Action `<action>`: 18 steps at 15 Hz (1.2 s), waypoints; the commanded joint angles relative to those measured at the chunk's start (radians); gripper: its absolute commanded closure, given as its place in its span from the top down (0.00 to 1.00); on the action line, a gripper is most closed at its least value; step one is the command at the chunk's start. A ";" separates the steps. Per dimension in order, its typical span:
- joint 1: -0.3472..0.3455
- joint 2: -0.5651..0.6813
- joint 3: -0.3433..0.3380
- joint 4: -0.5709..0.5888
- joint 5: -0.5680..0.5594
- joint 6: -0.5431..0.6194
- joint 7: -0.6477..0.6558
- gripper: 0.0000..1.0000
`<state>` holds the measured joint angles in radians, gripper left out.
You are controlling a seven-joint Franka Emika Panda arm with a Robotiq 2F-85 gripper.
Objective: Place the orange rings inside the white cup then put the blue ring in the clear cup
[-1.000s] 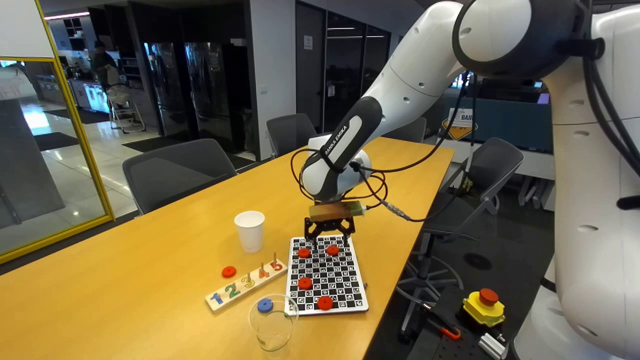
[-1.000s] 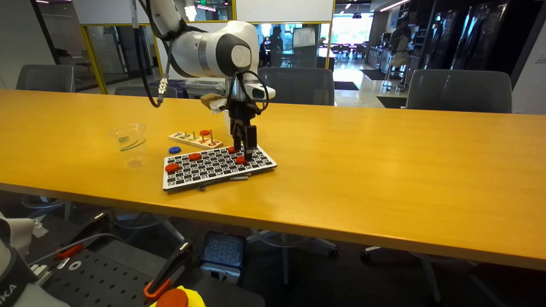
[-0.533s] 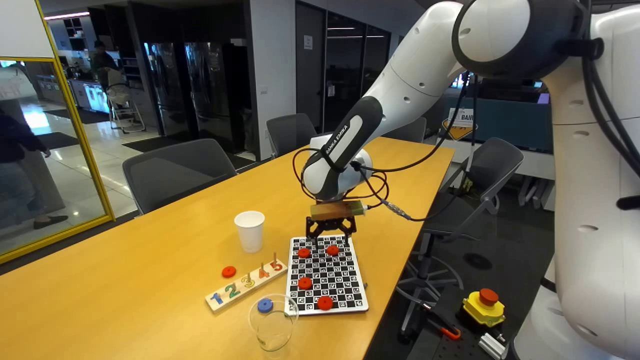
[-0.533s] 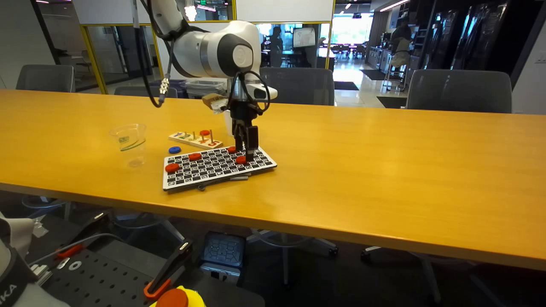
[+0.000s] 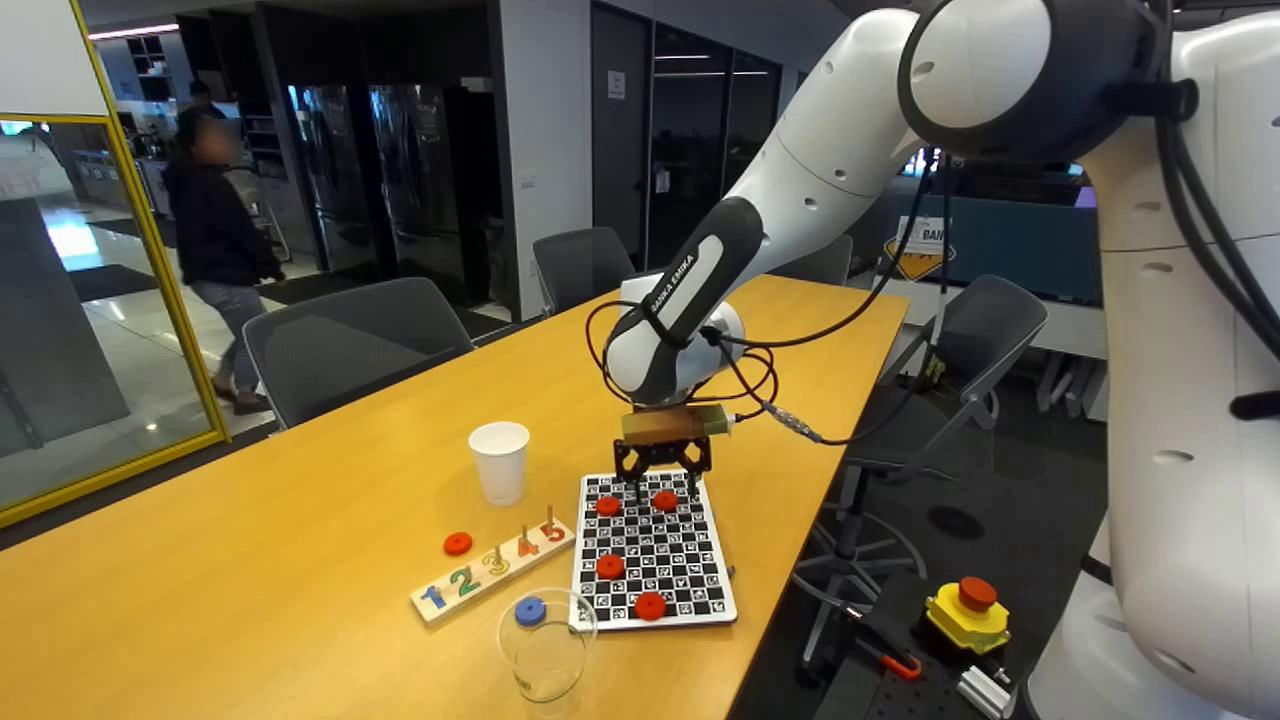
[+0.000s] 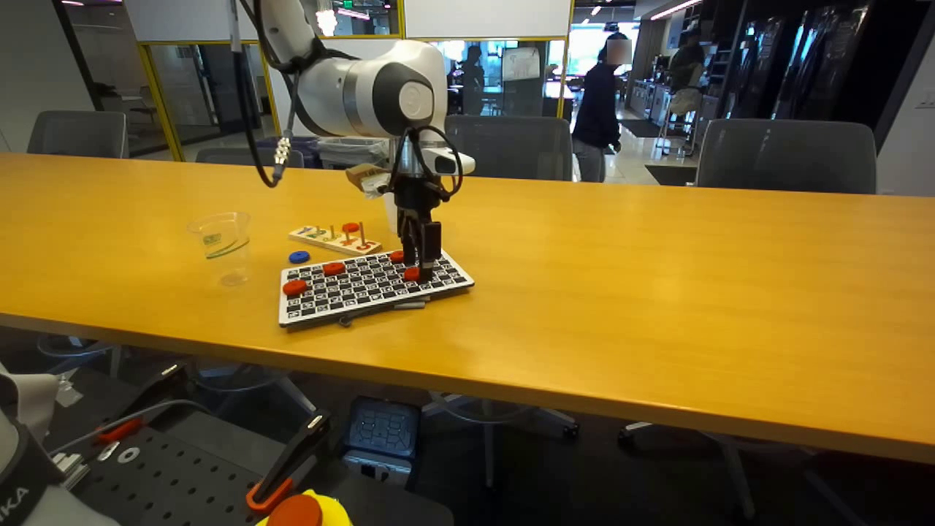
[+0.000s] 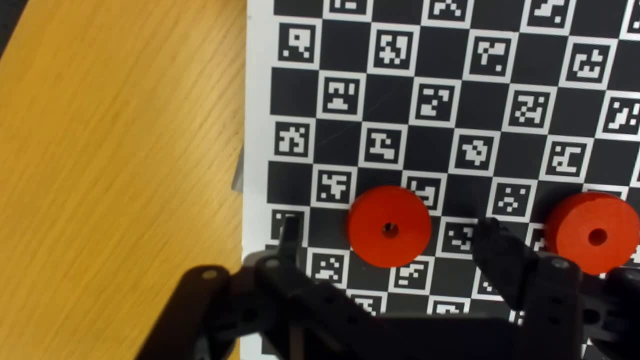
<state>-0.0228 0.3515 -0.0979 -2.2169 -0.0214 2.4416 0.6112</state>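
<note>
Resting on the ChArUco calibration board, one red-orange ring lies between the spread, empty jaws of the end effector, apart from both. They stand at its nine and three o'clock in the wrist view, so closing along that line should catch it; being round, it has no long axis. Another red-orange ring sits just beyond the three-o'clock jaw. In an exterior view, the white cup stands toward nine o'clock.

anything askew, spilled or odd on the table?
A grey piece pokes out from under the checkered board in an exterior view, so the board may not lie flat. I see no spill or damage.
</note>
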 commanded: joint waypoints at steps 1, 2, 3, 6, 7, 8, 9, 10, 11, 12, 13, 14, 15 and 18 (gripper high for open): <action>0.010 0.007 -0.012 0.016 0.026 -0.003 -0.026 0.56; 0.010 0.007 -0.013 0.015 0.026 -0.003 -0.027 0.49; 0.010 0.005 -0.012 0.016 0.029 -0.003 -0.028 0.42; 0.011 0.002 -0.012 0.021 0.037 -0.008 -0.030 0.20; 0.012 0.001 -0.012 0.021 0.037 -0.009 -0.029 0.23; 0.012 -0.002 -0.011 0.021 0.038 -0.013 -0.029 0.24; 0.013 -0.004 -0.010 0.023 0.041 -0.018 -0.028 0.24; 0.014 -0.007 -0.010 0.025 0.040 -0.022 -0.025 0.24; 0.017 -0.012 -0.012 0.033 0.037 -0.029 -0.020 0.24; 0.018 -0.019 -0.010 0.042 0.037 -0.040 -0.022 0.24; 0.020 -0.027 -0.009 0.054 0.037 -0.049 -0.020 0.24; 0.024 -0.034 -0.006 0.072 0.036 -0.061 -0.018 0.24; 0.028 -0.039 -0.005 0.091 0.032 -0.074 -0.016 0.24; 0.048 -0.041 0.009 0.186 0.025 -0.129 -0.014 0.24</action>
<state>0.0006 0.3275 -0.0954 -2.1190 -0.0087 2.3880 0.6066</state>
